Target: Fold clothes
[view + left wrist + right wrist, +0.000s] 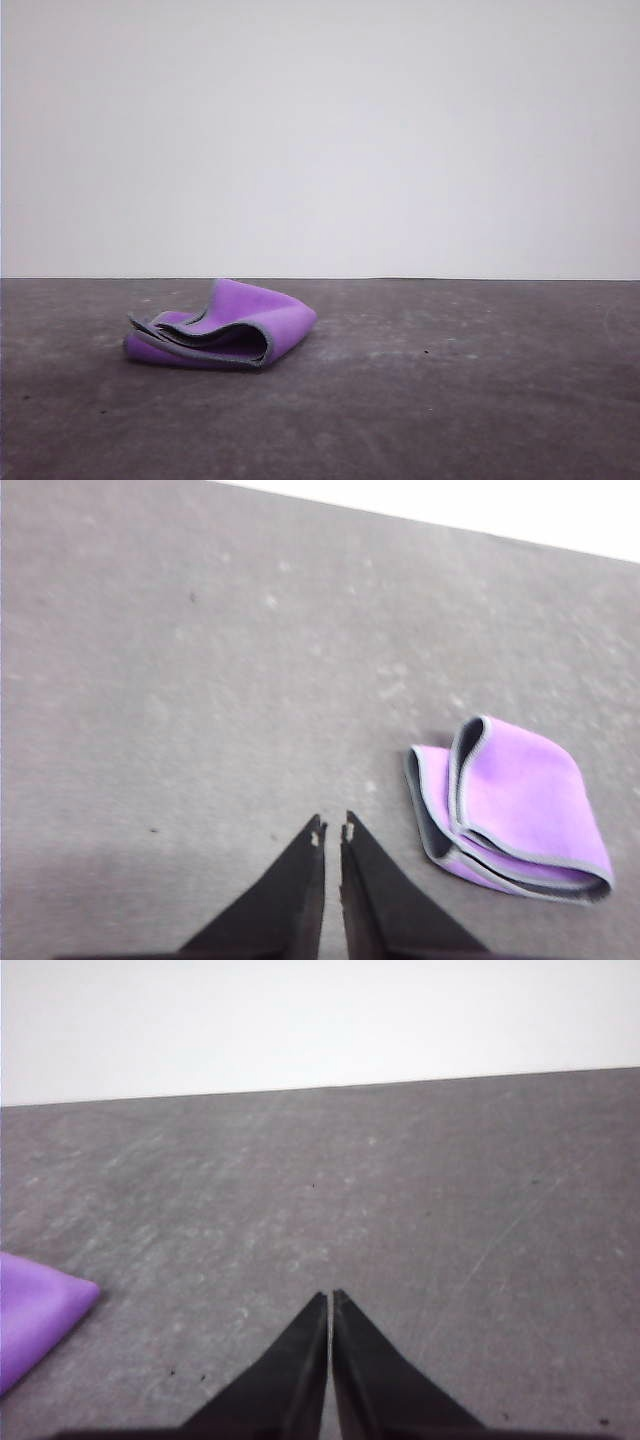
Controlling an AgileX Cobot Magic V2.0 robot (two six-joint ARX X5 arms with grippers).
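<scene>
The purple cloth (pixel 225 327) lies folded over itself on the grey table (pixel 450 400), purple side out, its grey border and dark inner face showing at the open edges. The left gripper (pixel 332 832) hovers near the cloth, apart from it, fingertips nearly together and empty. The right gripper (pixel 330 1298) hangs farther from the cloth, fingertips pressed together on nothing.

Purple cloth (pixel 262 316), grey-edged

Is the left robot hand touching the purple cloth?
Apart. In the left wrist view, bare table lies between the shut left gripper and the cloth.
</scene>
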